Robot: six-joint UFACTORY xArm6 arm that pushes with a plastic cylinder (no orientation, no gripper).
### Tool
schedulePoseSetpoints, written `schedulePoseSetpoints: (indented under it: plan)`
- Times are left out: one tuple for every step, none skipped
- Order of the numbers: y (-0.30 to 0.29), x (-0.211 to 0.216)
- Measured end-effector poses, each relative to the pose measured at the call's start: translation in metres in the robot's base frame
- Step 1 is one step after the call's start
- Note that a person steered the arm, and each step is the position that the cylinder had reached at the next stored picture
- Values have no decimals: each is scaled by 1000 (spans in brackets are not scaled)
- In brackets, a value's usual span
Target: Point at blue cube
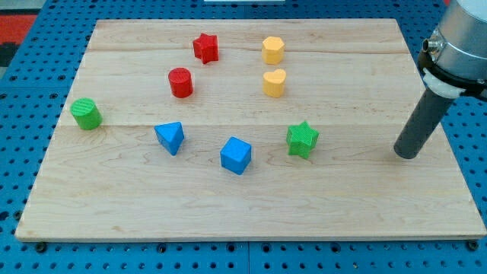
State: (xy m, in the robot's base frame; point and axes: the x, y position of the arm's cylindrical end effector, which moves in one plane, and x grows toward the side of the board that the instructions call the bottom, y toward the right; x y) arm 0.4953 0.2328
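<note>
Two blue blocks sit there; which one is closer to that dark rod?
The blue cube, right of the blue wedge-shaped block. My tip stands far to the view's right, beyond the green star.

- You are looking down on a pale wooden bench (pixel 251 213), a board made of several planks laid side by side, their seams running from the view's left to the view's right.
- The grain shows light tan streaks, and the board's near edge looks thin and slightly rounded at the corners.
- Around the board you see a blue perforated base (pixel 30 91), dotted with evenly spaced holes, on all four sides of the view.
- At the view's top left corner a small reddish patch (pixel 17 29) lies on that base; you cannot tell what it is.
- The light is even and soft, leaving only short, faint shadows on the wood.
- No walls, floor or windows appear here.
</note>
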Motion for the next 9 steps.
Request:
schedulePoseSetpoints:
  plan:
    - [43,-7]
    - [64,-12]
    - [89,-15]
    - [89,-15]
    - [70,3]
    - [0,28]
    - [-88,34]
    - [-156,38]
    - [-206,42]
